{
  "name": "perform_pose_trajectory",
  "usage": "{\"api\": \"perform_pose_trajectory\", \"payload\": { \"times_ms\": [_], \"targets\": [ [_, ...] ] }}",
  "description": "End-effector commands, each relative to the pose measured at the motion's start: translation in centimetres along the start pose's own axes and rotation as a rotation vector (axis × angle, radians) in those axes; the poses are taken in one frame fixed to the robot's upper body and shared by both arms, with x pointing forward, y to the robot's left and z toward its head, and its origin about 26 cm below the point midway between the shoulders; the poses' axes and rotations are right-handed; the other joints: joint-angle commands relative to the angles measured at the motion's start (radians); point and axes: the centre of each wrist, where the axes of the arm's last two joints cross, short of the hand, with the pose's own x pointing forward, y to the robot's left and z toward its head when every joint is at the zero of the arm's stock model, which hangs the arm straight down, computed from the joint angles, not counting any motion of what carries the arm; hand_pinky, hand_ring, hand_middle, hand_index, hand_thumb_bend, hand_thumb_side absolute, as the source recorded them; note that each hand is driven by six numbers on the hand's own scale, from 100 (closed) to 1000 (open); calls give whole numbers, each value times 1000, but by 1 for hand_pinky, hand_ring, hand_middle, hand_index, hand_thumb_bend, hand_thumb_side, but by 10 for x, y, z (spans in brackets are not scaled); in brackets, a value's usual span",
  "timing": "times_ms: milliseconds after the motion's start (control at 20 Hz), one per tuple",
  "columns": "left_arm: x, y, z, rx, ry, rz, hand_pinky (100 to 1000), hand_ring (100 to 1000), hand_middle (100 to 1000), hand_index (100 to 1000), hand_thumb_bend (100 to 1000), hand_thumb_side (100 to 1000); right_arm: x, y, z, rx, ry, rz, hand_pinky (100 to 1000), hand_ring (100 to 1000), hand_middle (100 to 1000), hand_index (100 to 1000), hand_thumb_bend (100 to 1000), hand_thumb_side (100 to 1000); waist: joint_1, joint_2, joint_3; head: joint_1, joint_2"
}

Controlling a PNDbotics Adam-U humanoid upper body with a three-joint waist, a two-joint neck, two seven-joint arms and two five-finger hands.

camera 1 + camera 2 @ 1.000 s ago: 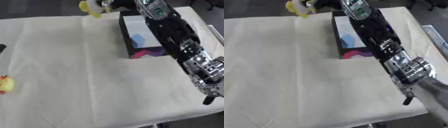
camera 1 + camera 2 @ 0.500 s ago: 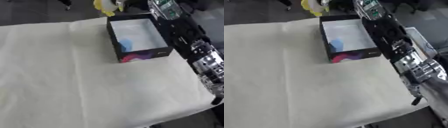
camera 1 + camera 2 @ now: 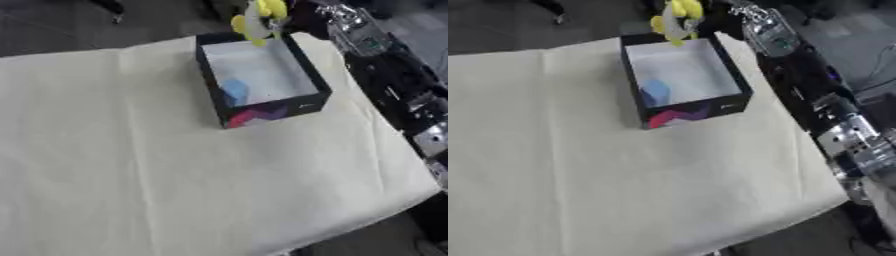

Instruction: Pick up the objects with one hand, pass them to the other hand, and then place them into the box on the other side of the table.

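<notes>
Presently noted, left to right: bare cream tabletop [image 3: 131, 150]; black box [image 3: 306, 102] with a blue item inside; yellow toy [image 3: 258, 20] poised over its far rim, at right hand [image 3: 741, 10]. Fingers blurred; the toy is held. Judged risk: released so near the rim, could fall outside.
</notes>
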Motion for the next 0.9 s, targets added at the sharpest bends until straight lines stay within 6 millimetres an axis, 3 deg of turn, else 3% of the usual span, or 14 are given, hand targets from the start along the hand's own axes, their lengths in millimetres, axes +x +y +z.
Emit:
{"api": "perform_pose_trajectory", "payload": {
  "times_ms": [50, 300, 450, 550, 600, 650, 750, 800, 900],
  "targets": [
    [11, 22, -8, 55, -31, 0, 832, 676, 680, 831, 376, 583, 6, -25, 14, -38, -6, 81, 813, 986, 191, 721, 100, 111, 4, -13, 1, -11, -20],
    [11, 23, -8, 67, -29, 15, 834, 676, 680, 831, 378, 584, -8, -24, 17, -11, -7, 131, 817, 989, 200, 727, 100, 121, 10, -9, 6, -20, -31],
    [11, 22, -7, 66, -28, 15, 834, 676, 680, 832, 380, 582, -12, -24, 16, 15, -28, 182, 827, 1000, 253, 764, 100, 128, 10, -8, 8, -20, -32],
    [11, 22, -7, 68, -27, 16, 834, 676, 680, 832, 381, 581, -15, -23, 16, 47, -58, 247, 838, 1000, 355, 846, 100, 103, 10, -7, 9, -18, -29],
    [11, 22, -7, 69, -27, 16, 834, 677, 680, 833, 382, 580, -15, -24, 16, 61, -79, 287, 849, 1000, 452, 919, 100, 100, 10, -7, 9, -16, -27],
    [11, 22, -7, 70, -27, 16, 834, 677, 681, 834, 382, 580, -14, -25, 16, 71, -105, 335, 884, 1000, 641, 1000, 100, 100, 10, -6, 10, -13, -25],
    [11, 23, -7, 71, -24, 14, 836, 679, 683, 836, 384, 580, -13, -29, 18, 80, -151, 465, 936, 1000, 794, 1000, 100, 100, 9, -6, 11, -9, -21],
    [10, 23, -6, 72, -22, 12, 836, 679, 684, 837, 387, 580, -14, -32, 19, 74, -163, 531, 948, 1000, 816, 1000, 100, 111, 9, -6, 11, -7, -18],
    [10, 23, -6, 75, -19, 9, 838, 680, 685, 838, 390, 580, -18, -34, 20, 60, -173, 617, 963, 1000, 839, 1000, 100, 295, 8, -7, 12, -3, -15]
  ]
}}
